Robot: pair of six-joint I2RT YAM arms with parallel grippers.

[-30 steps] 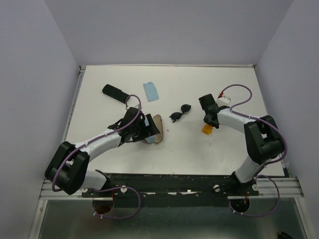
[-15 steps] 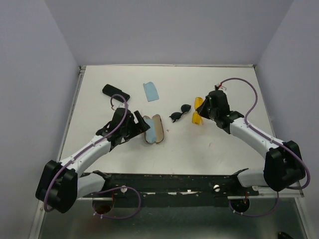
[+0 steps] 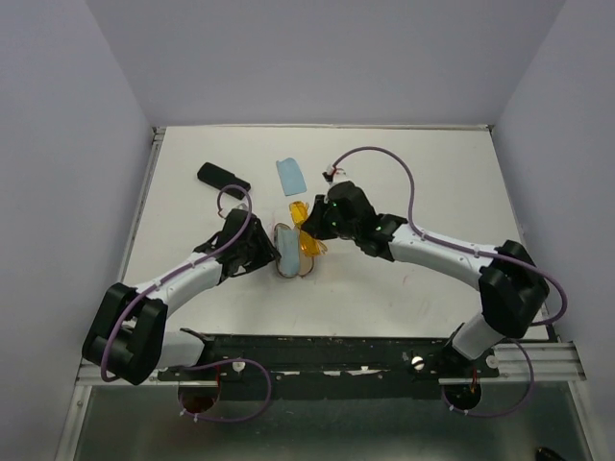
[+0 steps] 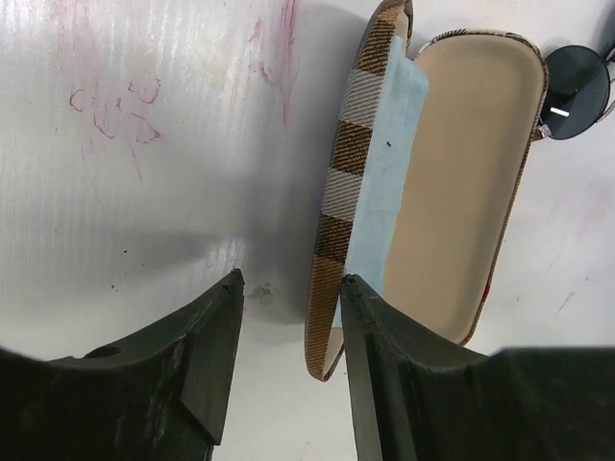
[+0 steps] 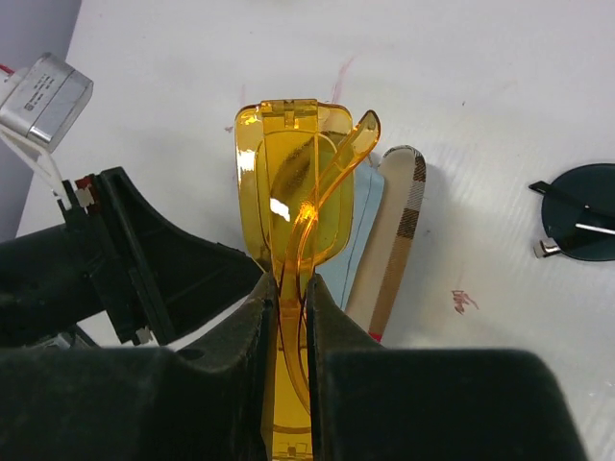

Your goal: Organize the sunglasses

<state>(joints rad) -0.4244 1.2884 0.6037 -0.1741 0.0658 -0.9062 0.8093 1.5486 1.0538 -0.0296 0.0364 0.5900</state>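
The translucent orange sunglasses (image 5: 293, 182) are folded and pinched in my shut right gripper (image 5: 290, 283). In the top view they (image 3: 307, 240) hang over the open plaid case (image 3: 291, 269). The case lies open, with a tan inside (image 4: 452, 173) and a light blue cloth (image 4: 384, 163) in it. My left gripper (image 4: 291, 283) is open, its fingers on either side of the case's raised lid edge. The black sunglasses (image 5: 581, 226) lie on the table just right of the case; one lens shows in the left wrist view (image 4: 577, 82). The right arm hides them in the top view.
A plain black case (image 3: 223, 177) lies at the back left. A second light blue cloth (image 3: 291, 176) lies behind the plaid case. Faint red marks (image 4: 106, 106) stain the white table. Grey walls close in three sides.
My right arm has swung left across the table, carrying the orange sunglasses from the right side to above the open plaid case. My left gripper stays at the case's lid.
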